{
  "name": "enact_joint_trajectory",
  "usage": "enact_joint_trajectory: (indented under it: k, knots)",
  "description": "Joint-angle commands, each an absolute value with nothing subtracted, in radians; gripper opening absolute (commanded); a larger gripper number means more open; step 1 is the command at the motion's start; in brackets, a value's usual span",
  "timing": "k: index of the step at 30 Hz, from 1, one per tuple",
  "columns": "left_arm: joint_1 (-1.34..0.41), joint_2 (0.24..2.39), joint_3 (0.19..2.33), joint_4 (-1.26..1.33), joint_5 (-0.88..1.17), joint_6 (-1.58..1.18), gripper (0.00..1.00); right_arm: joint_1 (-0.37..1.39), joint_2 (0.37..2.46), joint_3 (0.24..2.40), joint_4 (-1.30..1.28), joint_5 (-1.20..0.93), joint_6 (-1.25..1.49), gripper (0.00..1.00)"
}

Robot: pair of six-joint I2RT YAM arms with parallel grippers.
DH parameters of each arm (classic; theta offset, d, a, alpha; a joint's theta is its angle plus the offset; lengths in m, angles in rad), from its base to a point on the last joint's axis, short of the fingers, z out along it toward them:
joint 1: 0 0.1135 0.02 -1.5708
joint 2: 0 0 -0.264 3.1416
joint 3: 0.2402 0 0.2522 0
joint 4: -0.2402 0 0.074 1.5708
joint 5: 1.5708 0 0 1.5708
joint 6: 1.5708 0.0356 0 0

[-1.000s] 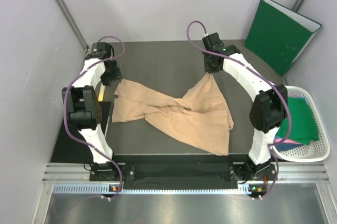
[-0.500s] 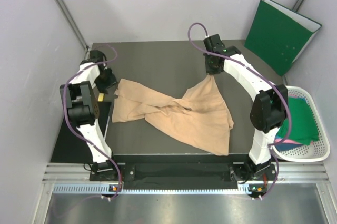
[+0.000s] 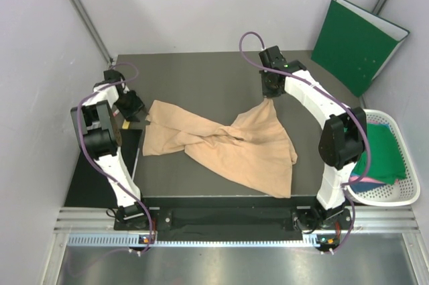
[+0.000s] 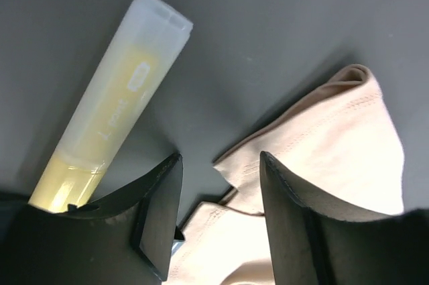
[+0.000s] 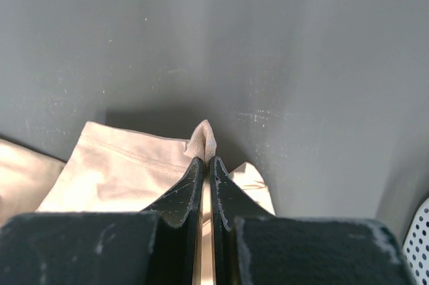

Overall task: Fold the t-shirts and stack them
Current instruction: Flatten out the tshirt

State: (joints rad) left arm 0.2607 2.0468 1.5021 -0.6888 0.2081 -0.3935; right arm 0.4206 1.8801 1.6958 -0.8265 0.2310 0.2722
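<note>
Two grips are needed: the right end effector [image 5: 204, 161] pinches the peach t-shirt [image 3: 255, 157] at 1 o'clock; the left end effector [image 4: 220, 169] stands spread at 9 o'clock. Close it on hem only, avoiding the yellow marker [image 4: 114, 104].

even overhead light, soft shadows; wrist views blur up close.
</note>
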Motion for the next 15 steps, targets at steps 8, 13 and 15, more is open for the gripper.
enact_joint_trajectory:
  k: [8,13,15]
  knots:
    - [0.259,2.052,1.431,-0.614,0.302,-0.41,0.52,0.416,1.841,1.713,-0.805,0.216,0.288,0.0]
    - [0.256,2.06,1.419,-0.606,0.313,-0.405,0.47,0.417,1.847,1.715,-0.807,0.213,0.288,0.0]
    - [0.256,2.071,1.424,-0.61,0.313,-0.403,0.34,0.417,1.853,1.717,-0.805,0.207,0.29,0.0]
